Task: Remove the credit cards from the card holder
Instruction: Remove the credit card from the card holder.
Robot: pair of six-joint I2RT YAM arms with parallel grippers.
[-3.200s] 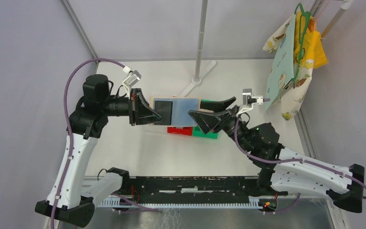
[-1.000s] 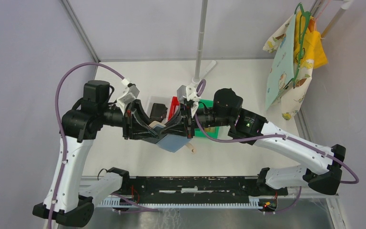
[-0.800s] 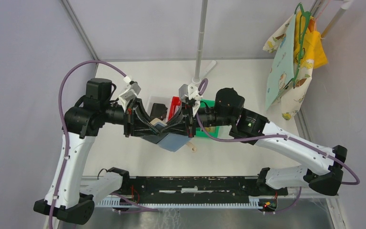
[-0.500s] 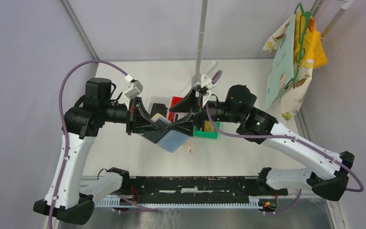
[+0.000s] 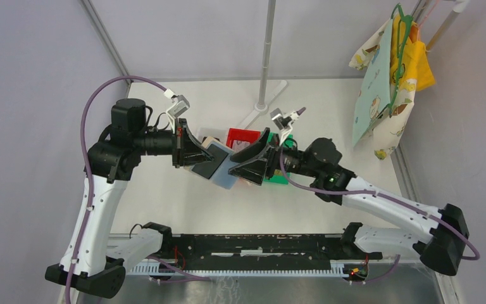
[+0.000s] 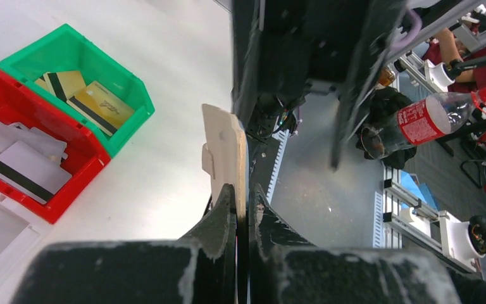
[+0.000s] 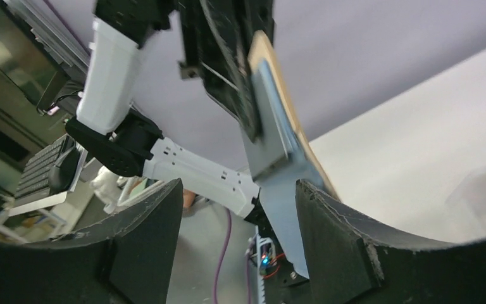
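Observation:
My left gripper [image 5: 195, 152] is shut on the card holder [image 5: 225, 171] and holds it in the air, tilted, over the table's middle. The holder is tan outside, with light blue inner pockets and a dark panel. In the left wrist view the holder [image 6: 226, 142] shows edge-on between the closed fingers of the left gripper [image 6: 241, 190]. My right gripper [image 5: 250, 159] is open, with the holder's free end just at its fingertips. In the right wrist view the holder [image 7: 277, 142] hangs ahead of the open right gripper [image 7: 239, 185]. No card shows in the holder.
A red bin [image 5: 243, 135] holds silvery-white cards [image 6: 19, 170]. A green bin [image 5: 280, 178] beside it holds gold cards with dark stripes [image 6: 95, 104]. A pole [image 5: 267, 57] stands at the back. Cloth on a hanger [image 5: 389, 82] hangs at the far right.
My right gripper was shut against the holder beside the left one. It has opened and drawn back to the right. The left gripper has raised the holder a little.

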